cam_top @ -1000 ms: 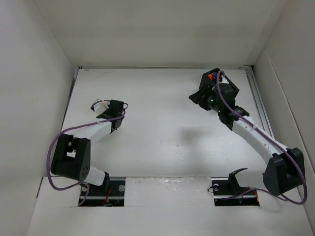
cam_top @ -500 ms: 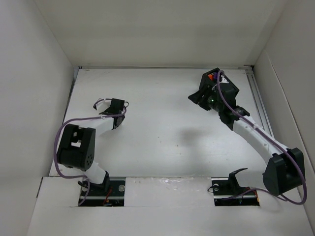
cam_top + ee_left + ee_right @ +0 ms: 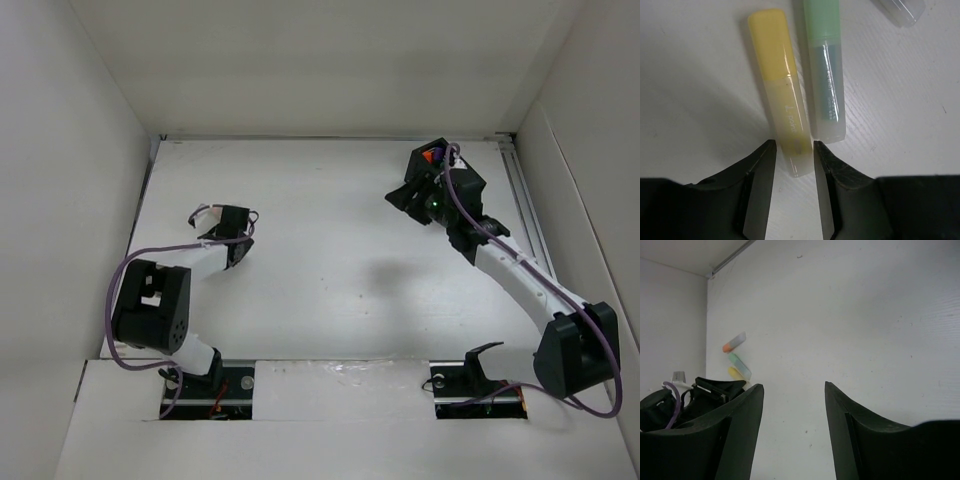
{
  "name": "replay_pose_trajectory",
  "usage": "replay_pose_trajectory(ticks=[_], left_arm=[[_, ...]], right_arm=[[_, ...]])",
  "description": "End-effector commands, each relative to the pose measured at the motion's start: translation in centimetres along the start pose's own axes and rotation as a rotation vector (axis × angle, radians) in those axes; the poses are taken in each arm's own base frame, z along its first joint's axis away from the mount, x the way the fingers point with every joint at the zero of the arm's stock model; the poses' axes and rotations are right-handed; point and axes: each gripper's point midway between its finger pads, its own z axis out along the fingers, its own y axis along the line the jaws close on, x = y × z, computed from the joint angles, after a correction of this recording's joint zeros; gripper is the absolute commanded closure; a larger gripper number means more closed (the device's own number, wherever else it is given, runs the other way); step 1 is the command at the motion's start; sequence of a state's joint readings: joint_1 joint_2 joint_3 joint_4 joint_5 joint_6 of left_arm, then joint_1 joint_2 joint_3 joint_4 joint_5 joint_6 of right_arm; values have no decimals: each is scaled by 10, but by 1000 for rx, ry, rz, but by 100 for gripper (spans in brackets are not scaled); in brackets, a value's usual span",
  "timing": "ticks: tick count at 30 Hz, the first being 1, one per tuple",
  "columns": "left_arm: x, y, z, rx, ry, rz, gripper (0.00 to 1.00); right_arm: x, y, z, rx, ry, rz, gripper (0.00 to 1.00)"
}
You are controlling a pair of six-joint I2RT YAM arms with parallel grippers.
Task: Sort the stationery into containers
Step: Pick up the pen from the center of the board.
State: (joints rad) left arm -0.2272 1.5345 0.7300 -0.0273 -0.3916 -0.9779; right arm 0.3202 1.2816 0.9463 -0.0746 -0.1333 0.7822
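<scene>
In the left wrist view a yellow highlighter [image 3: 779, 85] lies beside a green highlighter [image 3: 824, 75], with the end of a third clear-bodied one [image 3: 900, 10] at the top right. My left gripper [image 3: 792, 155] is open low over the table, and its fingertips flank the near end of the yellow highlighter. In the top view it [image 3: 212, 216] is at the table's left. My right gripper [image 3: 793, 387] is open and empty above bare table. It hangs [image 3: 412, 196] next to the black container [image 3: 440, 146] at the back right, which holds orange and purple pieces.
The right wrist view shows an orange-capped marker [image 3: 733, 344], the green [image 3: 740, 367] and the yellow [image 3: 733, 372] in a row far off, with the left gripper beside them. White walls close in the table [image 3: 330, 260] on three sides.
The left arm has dipped a little while its gripper stayed near the highlighters. The right arm has barely moved.
</scene>
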Motion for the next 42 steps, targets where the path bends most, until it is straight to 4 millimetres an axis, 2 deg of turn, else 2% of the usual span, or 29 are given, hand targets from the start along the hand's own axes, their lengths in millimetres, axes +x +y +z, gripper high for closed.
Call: replay_pose_trajectory(ticks=[1,3,7,10,12,15,18,19,21,23,26,29,30,31,32,33,35,36,37,38,40,41,42], left_arm=[[12,14,-10,-9,61,47,66],[14,15,-11,-4,69,47,66],[16,17,-9,-13,75,61,66],[18,20,-7,-21,80,74,77],[20,24,-9,-28,84,78,90],[12,22,-18,-15,65,69,98],[-4,20,-40,39,21,50,100],[-13,17,-54,78,-3,30,100],[-23,14,-71,118,-37,24,100],[-34,14,-94,156,-85,18,100],[-46,-4,-122,283,-109,35,100],[-28,-26,-132,433,-22,94,100],[-22,-47,-143,559,14,102,100],[-10,-51,-141,604,49,123,100],[-4,-58,-143,659,67,137,100],[1,-77,-151,779,80,156,100],[12,-87,-155,866,113,183,100],[20,-91,-157,905,137,197,100],[30,-103,-166,992,137,247,100],[35,-107,-170,1016,135,276,100],[44,-119,-177,1049,118,334,100],[57,-125,-189,1082,117,385,100],[64,-127,-192,1103,119,414,100]], right_arm=[[-15,12,-12,-58,-55,-13,42],[-17,15,-15,-67,-63,-15,42],[-22,8,-17,-55,-77,-8,41],[-22,12,-20,-70,-75,-10,41],[-22,12,-20,-70,-75,-10,40],[-23,11,-20,-74,-71,-7,40],[-21,13,-21,-81,-64,-8,40],[-20,10,-18,-74,-56,-6,38],[-20,10,-18,-74,-56,-6,37],[-16,12,-14,-87,-30,-5,33],[-6,15,-8,-103,17,-6,25],[5,28,-3,-172,75,-15,23],[10,37,-5,-211,96,-24,22],[22,48,-5,-269,146,-36,22],[26,54,-4,-287,169,-40,22],[30,59,-3,-302,183,-45,21],[37,71,0,-328,200,-59,19],[45,67,7,-314,225,-55,19],[45,74,10,-330,224,-62,19],[52,85,9,-368,251,-74,19],[69,87,21,-368,307,-75,18],[81,94,24,-380,335,-84,18],[83,102,28,-393,343,-91,17]])
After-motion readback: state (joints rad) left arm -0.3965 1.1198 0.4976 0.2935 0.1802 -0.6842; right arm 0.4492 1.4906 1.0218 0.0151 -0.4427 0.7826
